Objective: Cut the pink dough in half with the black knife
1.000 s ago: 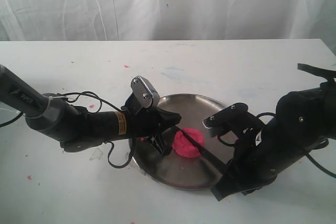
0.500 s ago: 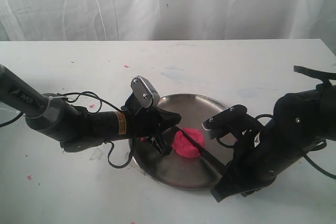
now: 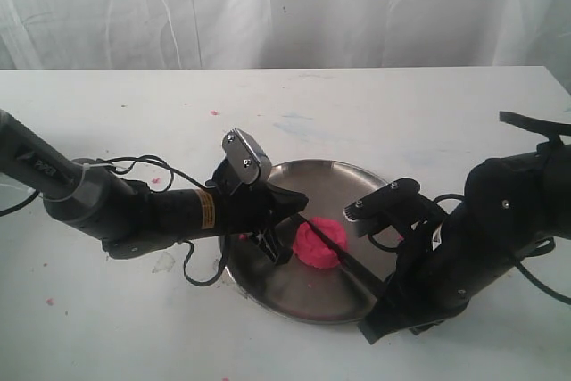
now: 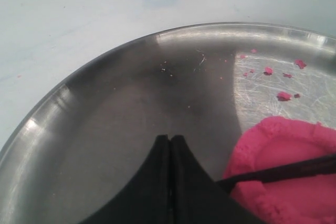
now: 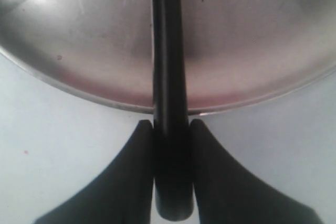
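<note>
Left claw [image 4: 169, 182] closed, empty, inside the plate [image 3: 268, 283] beside the pink dough [image 3: 318, 245]. Black knife [image 3: 343, 253] lies across the dough, apparently pressing in; cut unfinished. Right claw [image 5: 170, 129] clamps the handle.

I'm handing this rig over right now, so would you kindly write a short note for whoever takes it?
Left gripper: shut, empty, over the round steel plate beside the dough.
Right gripper: shut on the handle of the slim black knife, at the plate's near rim.
Bright pink dough lump: on the plate, one piece; the blade lies across its top.
Done: knife gripped and placed on the dough.
Left: press through, confirm two halves.
</note>
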`<state>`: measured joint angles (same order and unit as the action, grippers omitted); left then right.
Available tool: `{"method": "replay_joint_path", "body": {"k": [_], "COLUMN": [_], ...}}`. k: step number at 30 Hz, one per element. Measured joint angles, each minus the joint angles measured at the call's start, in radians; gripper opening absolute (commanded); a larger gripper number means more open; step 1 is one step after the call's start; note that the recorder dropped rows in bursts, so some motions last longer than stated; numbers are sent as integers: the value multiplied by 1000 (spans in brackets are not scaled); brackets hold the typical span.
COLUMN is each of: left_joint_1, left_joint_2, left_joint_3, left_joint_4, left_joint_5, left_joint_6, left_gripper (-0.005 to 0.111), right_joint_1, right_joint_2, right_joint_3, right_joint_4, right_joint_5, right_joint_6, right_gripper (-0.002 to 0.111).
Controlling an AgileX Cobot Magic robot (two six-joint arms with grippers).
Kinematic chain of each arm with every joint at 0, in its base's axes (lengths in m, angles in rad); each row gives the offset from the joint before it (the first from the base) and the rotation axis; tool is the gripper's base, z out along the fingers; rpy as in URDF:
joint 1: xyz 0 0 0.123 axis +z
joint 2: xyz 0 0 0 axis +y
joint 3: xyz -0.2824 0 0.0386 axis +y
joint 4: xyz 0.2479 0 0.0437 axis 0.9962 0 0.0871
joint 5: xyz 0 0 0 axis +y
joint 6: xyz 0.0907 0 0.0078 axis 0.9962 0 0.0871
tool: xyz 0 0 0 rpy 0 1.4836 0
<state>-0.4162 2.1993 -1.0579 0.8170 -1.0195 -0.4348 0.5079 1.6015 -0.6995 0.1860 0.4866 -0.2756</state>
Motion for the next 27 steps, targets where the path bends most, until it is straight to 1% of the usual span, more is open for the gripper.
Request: {"method": "replay_joint_path", "body": {"k": [6, 8, 13, 27], "left_joint_1": [0, 0, 0, 7], "left_joint_2": [0, 0, 0, 0], "left_joint_3": [-3, -6, -10, -11], "left_joint_4": [9, 14, 18, 62], "left_joint_5": [45, 50, 55, 55], "left_joint_6": [0, 0, 0, -5], "left_gripper": [0, 0, 0, 0], "right_joint_1": [0, 0, 0, 0], "right_joint_2": [4, 7, 25, 125], "right_joint_3": [-28, -28, -45, -147], "right_joint_4": [0, 0, -2, 3], "right_joint_5": [95, 99, 120, 262], "right_joint_6": [-2, -2, -2, -2], "right_gripper": [0, 0, 0, 0]}}
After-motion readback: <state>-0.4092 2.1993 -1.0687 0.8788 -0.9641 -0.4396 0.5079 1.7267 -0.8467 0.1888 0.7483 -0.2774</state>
